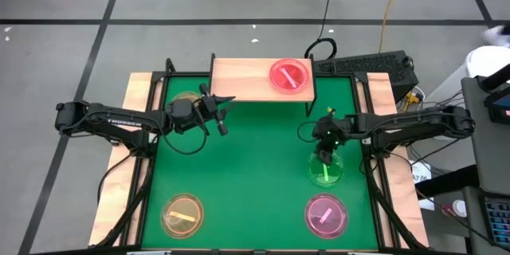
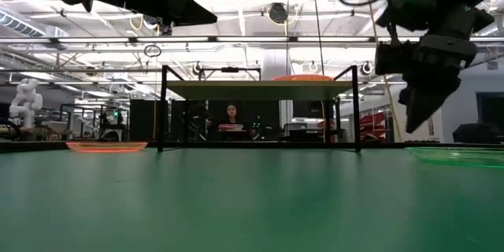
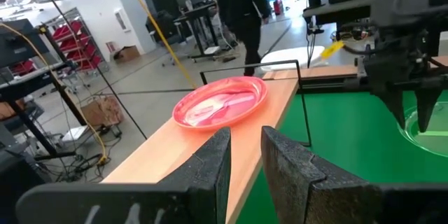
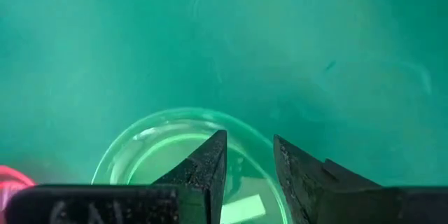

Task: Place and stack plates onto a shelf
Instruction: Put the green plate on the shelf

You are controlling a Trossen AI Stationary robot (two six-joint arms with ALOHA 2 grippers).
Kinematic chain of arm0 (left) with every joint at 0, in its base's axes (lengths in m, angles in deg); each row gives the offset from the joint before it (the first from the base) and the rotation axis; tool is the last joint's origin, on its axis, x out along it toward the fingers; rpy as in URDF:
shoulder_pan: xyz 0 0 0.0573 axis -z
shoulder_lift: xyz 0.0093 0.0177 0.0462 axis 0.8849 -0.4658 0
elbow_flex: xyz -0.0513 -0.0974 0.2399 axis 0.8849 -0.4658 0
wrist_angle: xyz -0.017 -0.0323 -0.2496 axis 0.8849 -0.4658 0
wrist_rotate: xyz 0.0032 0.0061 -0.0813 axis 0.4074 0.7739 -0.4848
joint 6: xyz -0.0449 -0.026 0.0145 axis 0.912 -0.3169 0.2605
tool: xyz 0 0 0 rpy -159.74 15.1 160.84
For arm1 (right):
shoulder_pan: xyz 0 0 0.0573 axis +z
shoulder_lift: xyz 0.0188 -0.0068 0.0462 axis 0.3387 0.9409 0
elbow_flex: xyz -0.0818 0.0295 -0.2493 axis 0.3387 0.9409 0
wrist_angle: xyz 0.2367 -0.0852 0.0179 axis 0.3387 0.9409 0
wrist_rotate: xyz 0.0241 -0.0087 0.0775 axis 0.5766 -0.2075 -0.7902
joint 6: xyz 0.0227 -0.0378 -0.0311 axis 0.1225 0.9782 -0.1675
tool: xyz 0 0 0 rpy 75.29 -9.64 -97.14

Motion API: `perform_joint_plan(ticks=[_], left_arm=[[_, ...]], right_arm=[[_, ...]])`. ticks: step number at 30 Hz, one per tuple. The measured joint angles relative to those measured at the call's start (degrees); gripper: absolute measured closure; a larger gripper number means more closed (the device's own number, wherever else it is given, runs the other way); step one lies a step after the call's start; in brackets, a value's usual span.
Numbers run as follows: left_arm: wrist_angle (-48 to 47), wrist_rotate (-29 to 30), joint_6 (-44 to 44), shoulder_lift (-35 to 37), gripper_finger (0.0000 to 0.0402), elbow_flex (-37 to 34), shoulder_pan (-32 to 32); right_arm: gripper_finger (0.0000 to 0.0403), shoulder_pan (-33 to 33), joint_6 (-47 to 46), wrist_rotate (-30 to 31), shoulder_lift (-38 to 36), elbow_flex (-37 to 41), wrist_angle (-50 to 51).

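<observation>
Two floor plates (image 1: 182, 213) unseen low

The middle of the green table (image 1: 255, 167) lay bare between the arms, giving open passage; the shelf (image 1: 243, 80) stood at the far edge, its left half bare and its right half taken by a pink plate (image 1: 288, 75); thin black legs left a low gap beneath the board; the left gripper (image 1: 225, 113) hung just before the shelf's left end; the right gripper (image 1: 325, 159) hovered over a green plate (image 1: 326, 170), jaws slightly parted; an orange plate (image 1: 182, 213) and another pink plate (image 1: 327, 214) occupied the near corners.
</observation>
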Motion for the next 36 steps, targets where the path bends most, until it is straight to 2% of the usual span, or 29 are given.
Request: perform_joint_plan(ticks=[3,12,20,36], left_arm=[[0.00,0.00,0.19,0.00,0.0314,0.00,0.00],[0.02,0.01,0.79,0.00,0.0314,0.00,0.00],[0.02,0.02,0.78,0.00,0.0314,0.00,0.00],[0.00,0.02,0.50,0.00,0.0314,0.00,0.00]], right_arm=[[0.0303,-1.62,1.31,-2.39,0.95,0.00,0.47],[0.0303,-4.29,6.76,-0.47,2.77,0.00,0.50],[0.0303,-6.57,8.05,-2.48,2.79,0.19,2.67],[0.0303,-6.54,6.93,-3.73,2.79,5.62,-5.14]])
